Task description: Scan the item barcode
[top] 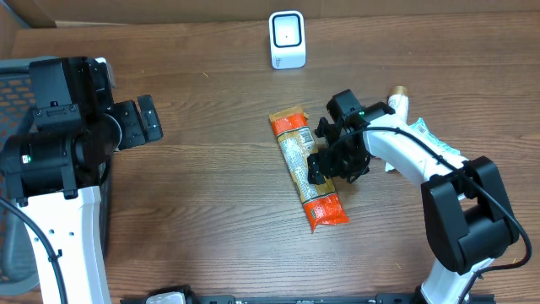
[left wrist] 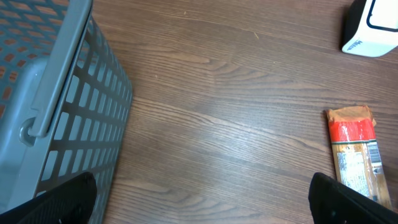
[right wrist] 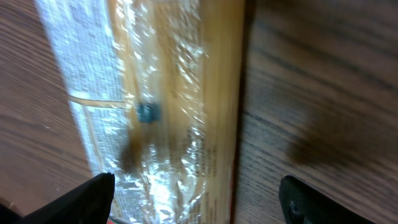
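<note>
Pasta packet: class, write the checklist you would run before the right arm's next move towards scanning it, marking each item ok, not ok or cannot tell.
1. Right gripper open above the pasta packet: ok.
2. Packet lying flat on the table, not held: ok.
3. Barcode's place on the packet known: cannot tell.
4. Scanner standing free, nothing in front of it: ok.
5. Left gripper open, well away from the packet: ok.

On your wooden bench [top: 211,211] lie a long pasta packet [top: 294,145] mid-way, a white scanner [top: 287,39] beyond it, and a grey basket [left wrist: 81,112] left.
</note>
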Available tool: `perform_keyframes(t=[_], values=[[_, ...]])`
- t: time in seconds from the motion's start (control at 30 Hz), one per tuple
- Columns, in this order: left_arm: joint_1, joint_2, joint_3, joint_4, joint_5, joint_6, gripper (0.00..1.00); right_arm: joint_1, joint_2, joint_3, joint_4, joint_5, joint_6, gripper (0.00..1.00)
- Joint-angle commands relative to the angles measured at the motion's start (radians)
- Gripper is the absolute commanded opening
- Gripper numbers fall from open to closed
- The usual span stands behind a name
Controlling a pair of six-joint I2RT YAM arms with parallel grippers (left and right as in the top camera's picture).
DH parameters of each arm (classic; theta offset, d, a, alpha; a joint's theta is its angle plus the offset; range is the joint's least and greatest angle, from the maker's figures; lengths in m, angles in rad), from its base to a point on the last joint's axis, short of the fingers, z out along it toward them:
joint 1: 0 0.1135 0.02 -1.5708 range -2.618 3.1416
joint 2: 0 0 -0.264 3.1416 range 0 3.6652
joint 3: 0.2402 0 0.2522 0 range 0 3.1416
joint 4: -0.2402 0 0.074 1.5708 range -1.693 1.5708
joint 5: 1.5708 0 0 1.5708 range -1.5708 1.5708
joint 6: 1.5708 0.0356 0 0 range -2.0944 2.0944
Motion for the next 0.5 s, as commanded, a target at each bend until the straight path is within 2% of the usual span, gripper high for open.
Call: perform_keyframes(t=[0.0,0.1,0.2,0.3,0.43,0.47], values=[[-0.002,0.004,0.007,0.001,0.005,0.016,1.0,-0.008,0.002,-0.053,0.072,-0.011,-0.008,0.86],[-0.002,0.004,0.007,0.001,0.005,0.016,1.0,-0.008,0.003,-0.088,0.134,-0.01,-0.008,0.82],[-0.002,0.004,0.006,0.001,0.005,0.016,1.0,-0.008,0.008,-0.12,0.193,-0.011,-0.008,0.73],[-0.002,0.004,0.007,0.001,0.005,0.016,1.0,-0.008,0.013,-0.148,0.228,-0.029,-0.008,0.56],[-0.002,0.004,0.006,0.001,0.005,0.016,1.0,-0.008,0.013,-0.154,0.216,-0.029,0.001,0.25],[-0.002,0.004,0.006,0.001,0.005,0.016,1.0,-0.008,0.012,-0.154,0.216,-0.029,0.005,0.23]])
